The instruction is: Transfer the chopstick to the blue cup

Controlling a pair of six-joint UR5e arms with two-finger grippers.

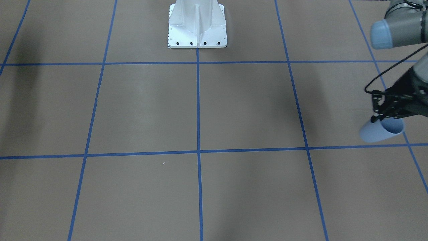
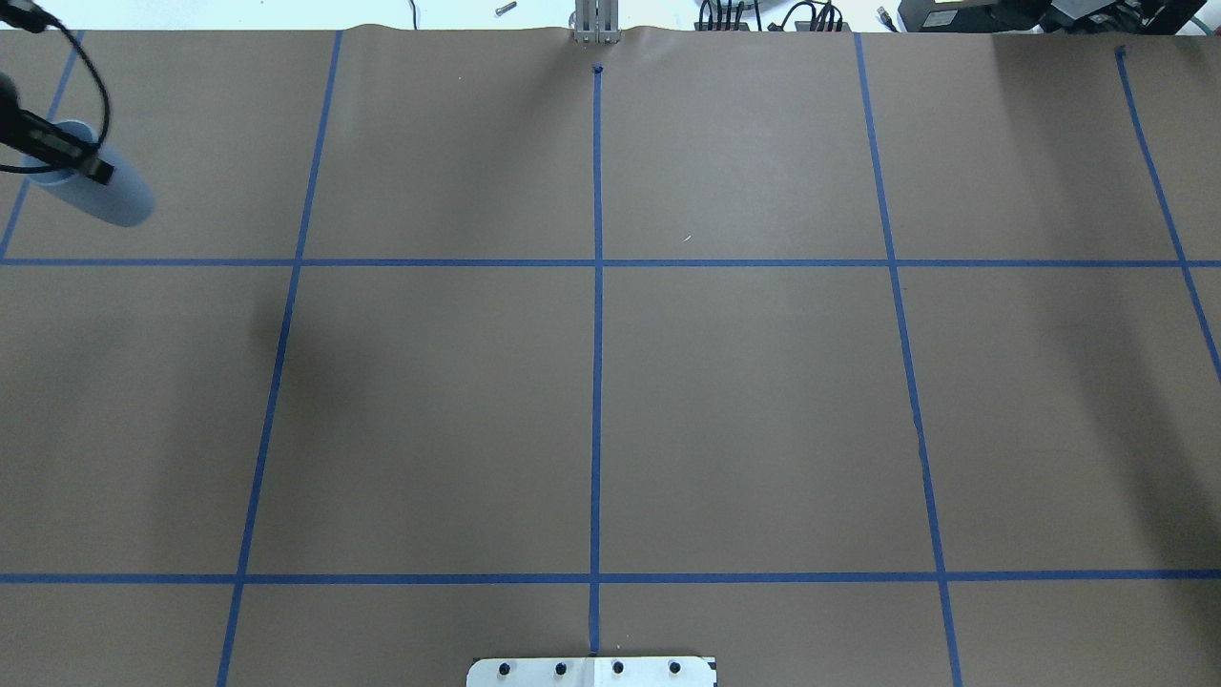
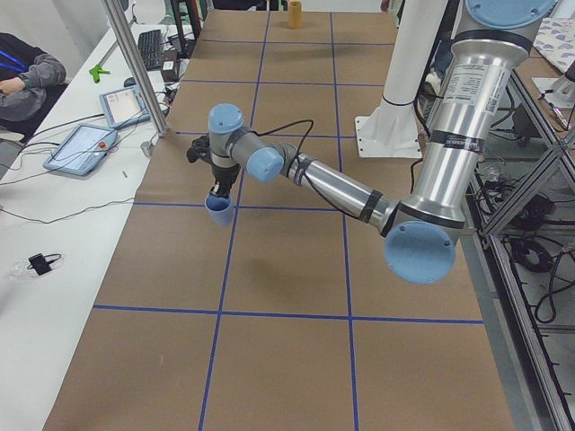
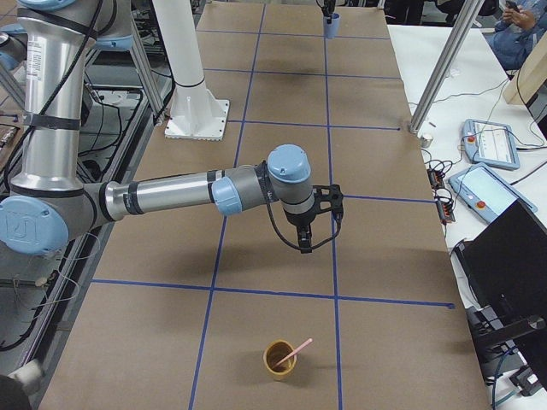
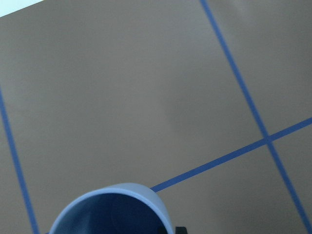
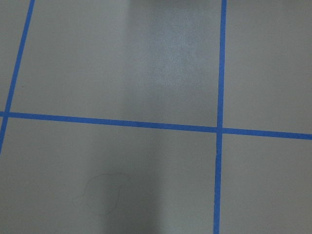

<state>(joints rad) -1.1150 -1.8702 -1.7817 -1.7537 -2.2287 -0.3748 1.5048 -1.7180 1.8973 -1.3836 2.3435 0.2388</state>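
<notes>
My left gripper is shut on the rim of the light-blue cup and holds it tilted above the table at the far left. The blue cup also shows in the overhead view, the exterior left view and the left wrist view, where it is empty. The pink chopstick leans in a small brown cup at the table's right end. My right gripper hovers above the table short of that cup; I cannot tell whether it is open or shut.
The table is covered in brown paper with a blue tape grid. The white robot base stands at the middle of the near edge. Tablets and cables lie on the white bench beyond the far edge.
</notes>
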